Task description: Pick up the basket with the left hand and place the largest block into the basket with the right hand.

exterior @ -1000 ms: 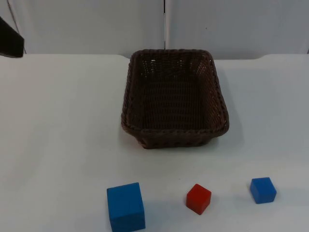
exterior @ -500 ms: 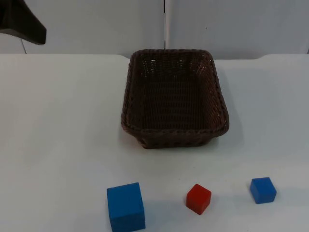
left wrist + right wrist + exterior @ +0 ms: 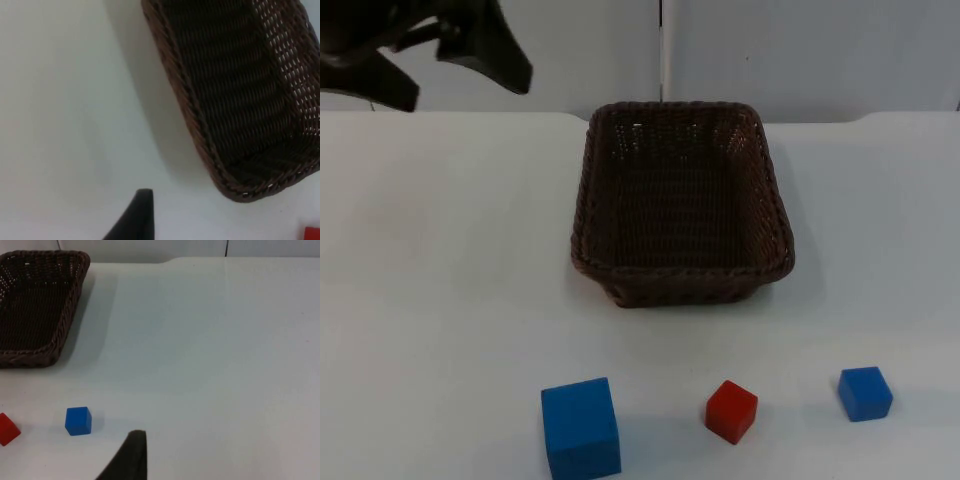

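Note:
A dark brown woven basket (image 3: 680, 272) stands empty at the middle of the table. Near the front edge lie a large blue block (image 3: 580, 427), a small red block (image 3: 731, 410) and a small blue block (image 3: 865, 392). My left gripper (image 3: 470, 92) hangs open at the back left, above the table and left of the basket, holding nothing. The left wrist view looks down on the basket's rim (image 3: 190, 110) and a corner of the red block (image 3: 312, 233). My right gripper (image 3: 132, 457) waits over the table's right side, short of the small blue block (image 3: 78, 420).
The grey partition wall (image 3: 770, 50) closes the table behind the basket. Bare white table (image 3: 440, 250) stretches left of the basket, and more bare table (image 3: 225, 340) lies to its right.
My left gripper has come into the top view from the upper left corner and moved right, toward the basket. Basket and blocks have not moved.

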`<action>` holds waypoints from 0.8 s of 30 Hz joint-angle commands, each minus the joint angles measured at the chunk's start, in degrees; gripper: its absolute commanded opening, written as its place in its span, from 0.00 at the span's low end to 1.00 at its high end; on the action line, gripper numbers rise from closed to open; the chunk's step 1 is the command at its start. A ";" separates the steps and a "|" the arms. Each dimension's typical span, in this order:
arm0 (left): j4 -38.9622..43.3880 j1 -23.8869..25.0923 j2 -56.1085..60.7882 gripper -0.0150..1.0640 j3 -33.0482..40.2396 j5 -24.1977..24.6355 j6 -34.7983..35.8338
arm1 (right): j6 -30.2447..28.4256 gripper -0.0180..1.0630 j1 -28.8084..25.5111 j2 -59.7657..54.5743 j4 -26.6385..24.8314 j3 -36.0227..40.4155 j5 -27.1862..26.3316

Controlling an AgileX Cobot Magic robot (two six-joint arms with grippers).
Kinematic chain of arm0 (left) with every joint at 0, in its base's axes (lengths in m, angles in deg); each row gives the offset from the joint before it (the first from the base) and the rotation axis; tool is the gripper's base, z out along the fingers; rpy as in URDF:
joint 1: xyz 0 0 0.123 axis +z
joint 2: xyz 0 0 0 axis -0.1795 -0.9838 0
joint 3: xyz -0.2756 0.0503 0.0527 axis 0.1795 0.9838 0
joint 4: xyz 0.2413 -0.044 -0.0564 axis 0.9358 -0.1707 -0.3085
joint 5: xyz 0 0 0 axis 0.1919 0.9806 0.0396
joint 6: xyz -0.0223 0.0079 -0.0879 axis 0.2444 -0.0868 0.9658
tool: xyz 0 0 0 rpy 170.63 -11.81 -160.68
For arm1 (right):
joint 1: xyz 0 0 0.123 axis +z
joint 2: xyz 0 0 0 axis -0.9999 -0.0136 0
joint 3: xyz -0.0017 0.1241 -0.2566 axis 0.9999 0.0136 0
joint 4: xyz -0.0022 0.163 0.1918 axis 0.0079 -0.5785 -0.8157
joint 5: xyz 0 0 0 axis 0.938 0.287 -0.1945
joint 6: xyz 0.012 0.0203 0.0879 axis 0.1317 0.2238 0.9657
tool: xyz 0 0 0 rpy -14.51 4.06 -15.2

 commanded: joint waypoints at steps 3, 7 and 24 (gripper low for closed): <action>-0.53 -2.06 -3.93 0.99 -3.81 0.39 1.08 | 0.14 0.99 -0.32 0.25 0.23 0.38 -0.06; -0.24 -3.67 -8.10 0.99 -7.81 0.39 2.00 | 0.14 0.99 -0.32 0.25 0.23 0.38 -0.06; 7.79 -5.43 -27.17 0.99 -27.35 7.11 14.92 | 0.14 0.99 -0.32 0.25 0.23 0.38 -0.06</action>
